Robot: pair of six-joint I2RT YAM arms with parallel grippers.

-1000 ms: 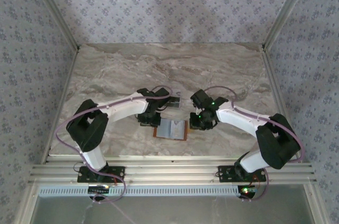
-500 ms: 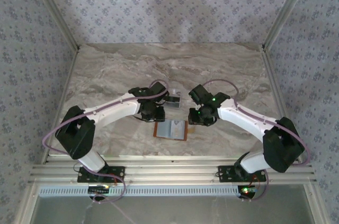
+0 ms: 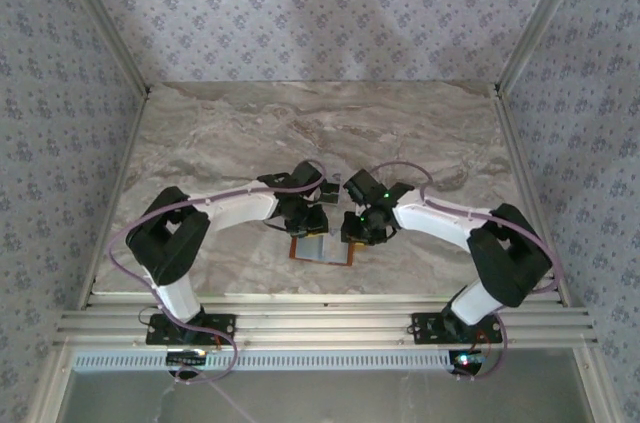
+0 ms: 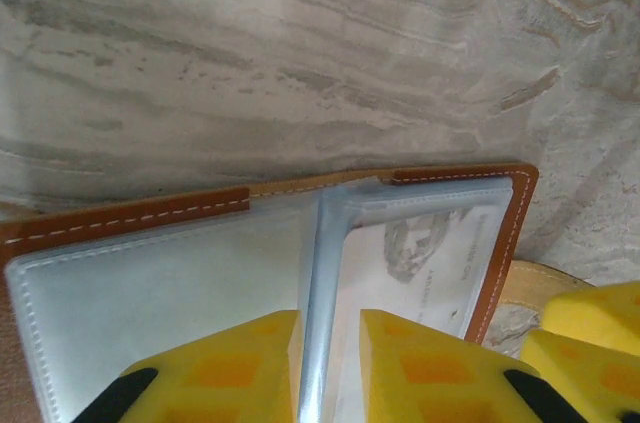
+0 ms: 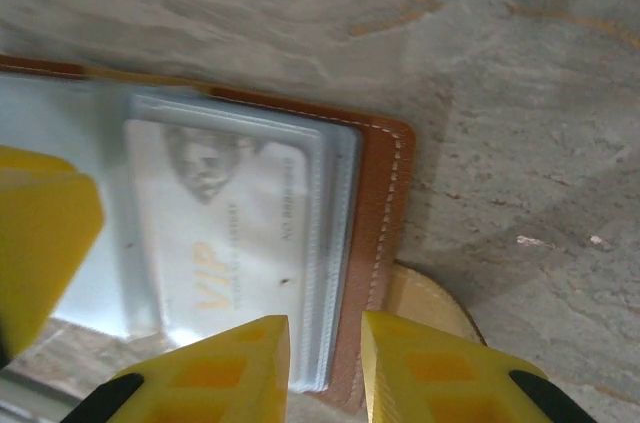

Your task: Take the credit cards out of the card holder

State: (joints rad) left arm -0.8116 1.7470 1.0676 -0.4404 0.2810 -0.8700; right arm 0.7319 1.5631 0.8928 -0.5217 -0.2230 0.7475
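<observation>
Two narrow gaps. On the left gripper [image 4: 330, 328] the jaws are close together and straddle an upright clear sleeve leaf [image 4: 318, 243] at the fold. I can't tell whether the pads bite it. The right gripper [image 5: 325, 333] is set just as narrow and holds nothing. It is poised at the right-hand brown rim of the card holder [image 5: 388, 193], with the side tab [image 5: 432, 295] just beside it.

The card holder lies open and flat between the two arms, long axis left-right across the table [image 3: 250, 133], near the table's near edge. One credit card [image 5: 215, 233], pale with "VIP" print, sits in the right-hand sleeve directly ahead of the right fingers, its long axis pointing away from them. The right arm is nearer, so my read is that the right pulls while the left manages the leaf. Which side the sleeve opens on isn't resolvable.

Room: there is bare marble to the right and beyond for set-down. It is tight between the grippers, and a left finger [image 5: 40, 233] sits close to the card, so I'd flag a clash risk.
</observation>
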